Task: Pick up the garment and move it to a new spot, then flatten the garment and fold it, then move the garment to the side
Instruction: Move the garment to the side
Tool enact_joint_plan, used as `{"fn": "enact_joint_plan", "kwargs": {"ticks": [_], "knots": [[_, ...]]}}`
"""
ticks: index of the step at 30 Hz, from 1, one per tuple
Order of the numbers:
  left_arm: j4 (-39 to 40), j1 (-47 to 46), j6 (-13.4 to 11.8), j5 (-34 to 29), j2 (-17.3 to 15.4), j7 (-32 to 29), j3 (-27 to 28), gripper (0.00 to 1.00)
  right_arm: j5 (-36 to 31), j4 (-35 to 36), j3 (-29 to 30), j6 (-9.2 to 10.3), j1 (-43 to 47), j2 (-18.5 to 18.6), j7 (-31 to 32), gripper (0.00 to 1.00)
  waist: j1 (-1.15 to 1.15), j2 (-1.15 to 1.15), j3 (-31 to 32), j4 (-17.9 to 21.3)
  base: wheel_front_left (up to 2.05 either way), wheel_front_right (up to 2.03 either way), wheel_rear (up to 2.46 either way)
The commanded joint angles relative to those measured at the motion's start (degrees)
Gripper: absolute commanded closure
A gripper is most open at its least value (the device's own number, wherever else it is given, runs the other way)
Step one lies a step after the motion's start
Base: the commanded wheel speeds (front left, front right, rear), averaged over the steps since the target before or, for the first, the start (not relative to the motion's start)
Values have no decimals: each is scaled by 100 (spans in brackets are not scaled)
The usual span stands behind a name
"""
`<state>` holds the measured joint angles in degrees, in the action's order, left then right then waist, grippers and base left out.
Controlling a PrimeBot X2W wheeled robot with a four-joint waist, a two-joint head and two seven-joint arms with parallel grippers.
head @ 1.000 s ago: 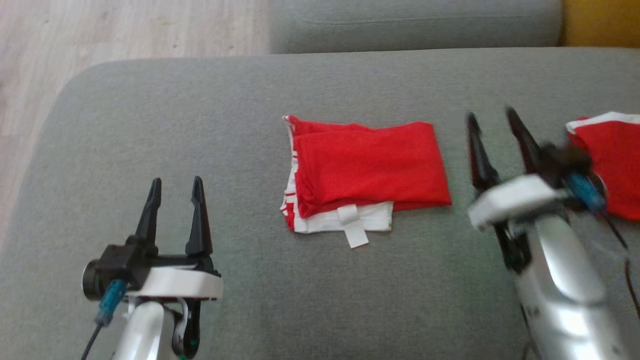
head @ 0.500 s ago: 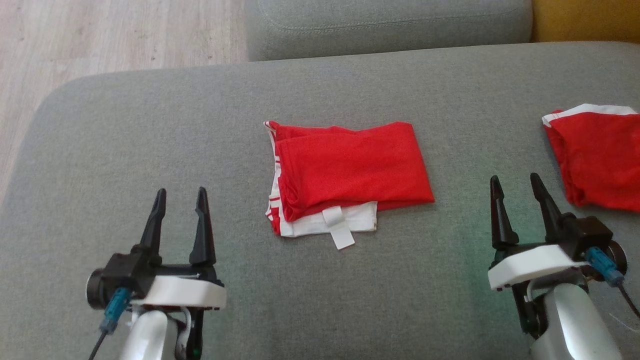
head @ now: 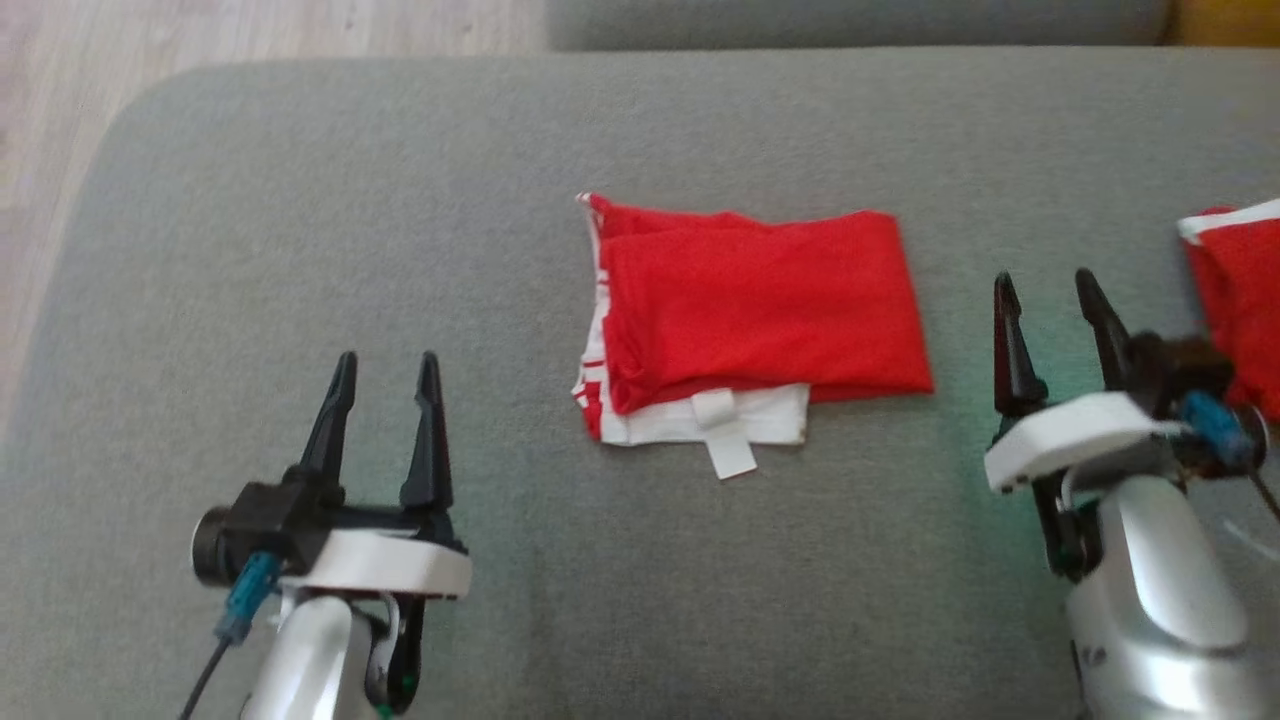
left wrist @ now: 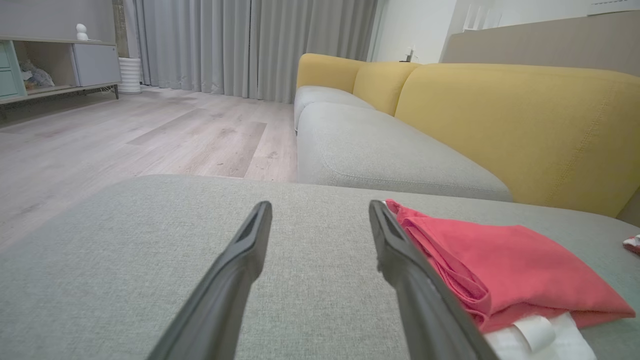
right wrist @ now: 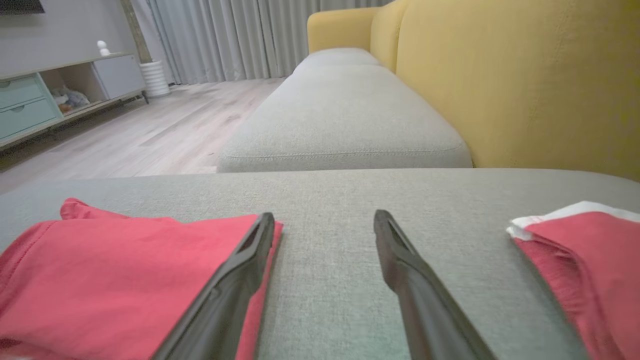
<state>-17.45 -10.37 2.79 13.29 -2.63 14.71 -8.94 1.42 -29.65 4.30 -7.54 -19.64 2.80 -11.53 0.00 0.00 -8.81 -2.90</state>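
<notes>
A red garment [head: 760,305] with white trim lies folded into a rectangle in the middle of the grey sofa cushion [head: 400,200]; a white tab sticks out of its near edge. The garment [left wrist: 505,260] lies just right of my left fingers in the left wrist view, and the garment [right wrist: 115,280] fills the lower left of the right wrist view. My left gripper [head: 387,362] is open, low and left of it, apart from it. My right gripper [head: 1048,282] is open just past its right edge, holding nothing.
A second red and white garment [head: 1235,290] lies at the right edge of the cushion, beside my right gripper, and also shows as the other garment [right wrist: 585,270]. Yellow sofa backrest [right wrist: 500,75] rises behind. Wooden floor [head: 60,90] lies beyond the cushion's left edge.
The head camera has shifted, so the whole scene sits differently. The right arm swung back from near the side garment and now hovers by the folded garment's right edge. The left arm has not moved.
</notes>
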Motion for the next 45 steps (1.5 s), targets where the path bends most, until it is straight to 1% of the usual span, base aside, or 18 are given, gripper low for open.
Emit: {"fn": "enact_joint_plan", "kwargs": {"ticks": [1,5,10,14,19,20,21,28,33,38,40,41,45], "knots": [[184,-298,5,39,-25,29,142,0,-14,50,-101,5,-282,8,50,0,0,0,-174,-183,0,0,0],[147,-385,6,75,-25,29,75,0,37,-481,-5,5,-677,8,314,0,0,0,-315,-379,0,0,0],[115,-469,-1,108,-25,29,-6,0,324,-1201,-160,5,-1088,8,538,0,0,0,-418,-594,0,0,0],[112,-516,-10,129,-25,29,-54,0,425,-1834,-368,5,-1288,8,843,0,0,0,-464,-708,0,0,0],[107,-558,-26,147,-25,29,-103,0,544,-2465,-833,5,-1432,8,1244,0,0,0,-486,-782,0,0,0],[103,-562,-31,150,-25,29,-111,0,518,-2544,-909,5,-1459,8,1281,53,0,0,-481,-786,0,0,0],[99,-565,-38,150,-25,29,-115,0,445,-2588,-955,5,-1488,8,1254,100,0,0,-473,-786,0,0,0],[88,-498,-74,112,-25,29,-45,0,-272,-2590,-834,5,-1628,8,765,100,0,0,-302,-596,0,0,0],[122,-449,-67,74,-25,29,7,0,-768,-2388,-716,5,-1604,8,502,100,0,0,-137,-331,0,0,0],[157,-388,-63,36,-25,29,70,0,-1259,-2046,-596,5,-1536,28,394,100,0,0,-18,-10,0,0,0],[174,-340,-64,22,-25,29,109,0,-1432,-1818,-654,5,-1510,156,386,100,0,0,34,189,0,0,0],[174,-340,-64,22,-25,29,109,0,-1432,-1818,-654,5,-1510,156,386,100,0,0,34,189,0,0,0],[209,-327,-60,0,-25,29,146,0,-1498,-1529,-809,5,-1548,577,475,100,0,0,17,406,0,0,0]]}}
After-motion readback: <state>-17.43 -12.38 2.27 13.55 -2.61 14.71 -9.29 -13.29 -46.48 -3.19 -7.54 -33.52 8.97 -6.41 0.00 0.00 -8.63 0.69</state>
